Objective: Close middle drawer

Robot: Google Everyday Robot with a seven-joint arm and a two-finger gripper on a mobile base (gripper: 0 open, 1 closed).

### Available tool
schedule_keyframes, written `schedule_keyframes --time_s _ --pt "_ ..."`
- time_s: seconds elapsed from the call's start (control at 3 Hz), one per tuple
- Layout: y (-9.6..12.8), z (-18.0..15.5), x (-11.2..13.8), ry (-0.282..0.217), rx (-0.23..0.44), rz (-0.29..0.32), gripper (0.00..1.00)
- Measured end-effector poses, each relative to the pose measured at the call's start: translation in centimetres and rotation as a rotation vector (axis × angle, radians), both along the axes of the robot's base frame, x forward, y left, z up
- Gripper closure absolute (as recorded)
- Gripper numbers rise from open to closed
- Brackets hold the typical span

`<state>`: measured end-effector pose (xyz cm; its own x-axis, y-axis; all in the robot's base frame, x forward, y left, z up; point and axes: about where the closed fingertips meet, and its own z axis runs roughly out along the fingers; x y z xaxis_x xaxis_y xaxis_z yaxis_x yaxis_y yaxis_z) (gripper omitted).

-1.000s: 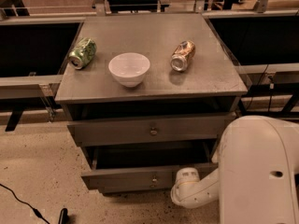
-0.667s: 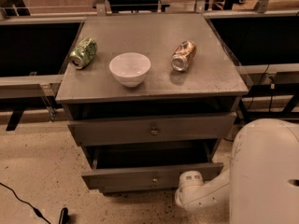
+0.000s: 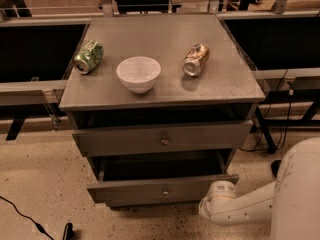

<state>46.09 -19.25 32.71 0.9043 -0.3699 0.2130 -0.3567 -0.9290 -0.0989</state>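
Projecting forward of the cabinet [image 3: 165,34], the middle drawer [image 3: 130,191] stands pulled out, its dark box exposed below the top drawer [image 3: 120,141] — also partly out. The gripper [image 3: 216,205] sits low, just beside the middle drawer's right front corner — whether spread or pressed together cannot be told. A white bowl [image 3: 138,74], a green can [image 3: 89,57] and an orange-brown can [image 3: 195,60] rest on top.

Warm, dim light from above: the bench [image 3: 227,86] gleams faintly, the white bowl [image 3: 139,74] casts a short shadow, and the middle drawer [image 3: 145,190] is black inside. The gripper [image 3: 214,208], low right beside it, catches pale light.
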Motion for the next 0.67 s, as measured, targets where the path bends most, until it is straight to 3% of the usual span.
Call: schedule_keyframes --time_s 0.67 --pt "-1.3 1.1 2.0 -0.015 0.142 -0.197 1.00"
